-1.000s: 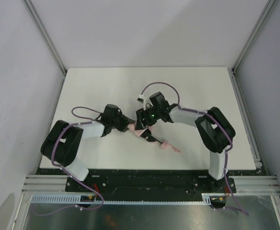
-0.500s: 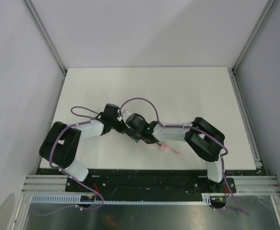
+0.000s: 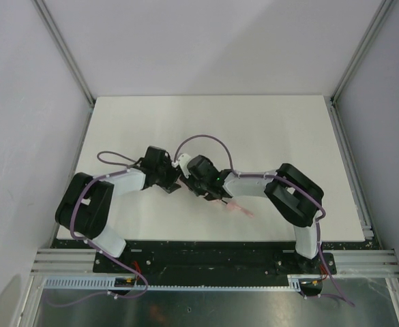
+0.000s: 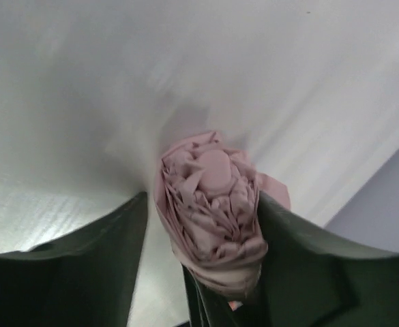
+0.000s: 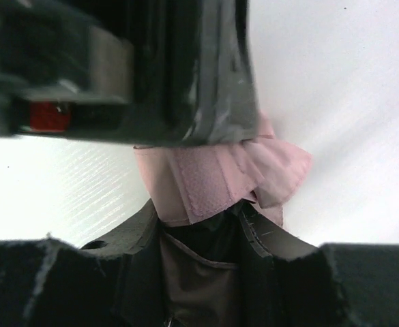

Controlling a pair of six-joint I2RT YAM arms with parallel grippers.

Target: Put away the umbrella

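Elbows out, both wrists meet at the umbrella [image 4: 213,197]: the right gripper [image 5: 200,208] pinches its bundle, while the left gripper [image 4: 200,204] stands parted around it.

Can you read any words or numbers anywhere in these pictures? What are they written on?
There is no text here that can be read.
The pink umbrella shows no print or label.
The red patch in the right wrist view is blurred, and no letters can be made out.
The green light is only a glow, not a sign.
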